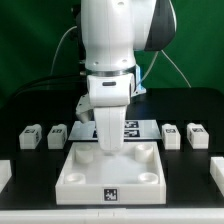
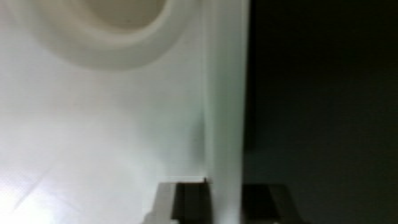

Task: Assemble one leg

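Legs: four small white plastic block-like posts with black-and-white square tags, standing in a row on the dark table behind the panel. All four are loose and apart from the gripper.
Left pair: outer left leg (image 1: pixel 30 135) and inner left leg (image 1: pixel 58 132), well off to the exterior view's left of the gripper.
Right pair: inner right leg (image 1: pixel 171 133) and outer right leg (image 1: pixel 196 135), well off to the exterior view's right of the gripper.
Gripper (image 1: pixel 108 147) (image 2: pixel 222 203): a two-finger tool on the white arm, pointing straight down at the rear edge of the panel, between the two pairs of legs.
Opening: narrow. In the wrist view one dark finger (image 2: pixel 178 205) sits on each side of the panel's raised rim, just beside it. The pads press the rim.
Held: no leg.
Panel: a large white square plastic panel (image 1: pixel 70 172) with a raised rim, round corner recesses and a tag on its front wall. One recess (image 2: pixel 111 28) shows near the gripper in the wrist view.
Marker board: a thin flat white marker board (image 1: pixel 137 127) with printed tags, lying behind the panel and partly hidden by the arm.
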Robot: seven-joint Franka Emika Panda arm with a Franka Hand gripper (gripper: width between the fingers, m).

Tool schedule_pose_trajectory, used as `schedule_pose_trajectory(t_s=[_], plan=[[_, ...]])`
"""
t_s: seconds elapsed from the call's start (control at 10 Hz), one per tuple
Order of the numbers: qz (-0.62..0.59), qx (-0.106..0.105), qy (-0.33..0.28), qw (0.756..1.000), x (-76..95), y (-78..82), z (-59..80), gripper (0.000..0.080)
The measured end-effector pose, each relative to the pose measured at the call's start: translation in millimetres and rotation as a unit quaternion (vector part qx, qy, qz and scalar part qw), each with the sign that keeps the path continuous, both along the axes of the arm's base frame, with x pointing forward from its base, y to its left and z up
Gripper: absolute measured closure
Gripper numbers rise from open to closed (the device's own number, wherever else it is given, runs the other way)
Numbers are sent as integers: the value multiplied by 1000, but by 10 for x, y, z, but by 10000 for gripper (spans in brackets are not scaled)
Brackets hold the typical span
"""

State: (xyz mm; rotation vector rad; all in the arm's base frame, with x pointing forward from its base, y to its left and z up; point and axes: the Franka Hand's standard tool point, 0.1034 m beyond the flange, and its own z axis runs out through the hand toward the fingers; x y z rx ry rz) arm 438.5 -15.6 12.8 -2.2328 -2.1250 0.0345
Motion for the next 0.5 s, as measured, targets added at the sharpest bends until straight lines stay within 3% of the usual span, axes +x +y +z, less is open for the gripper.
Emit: schedule_pose_trajectory(t_s=[0.1,0.3,0.5], plan=[[0,0,-1,1000,11,0,4,739],[20,4,-12,1000,213,85,32,739],[31,17,-24,999,357,419,47,739]])
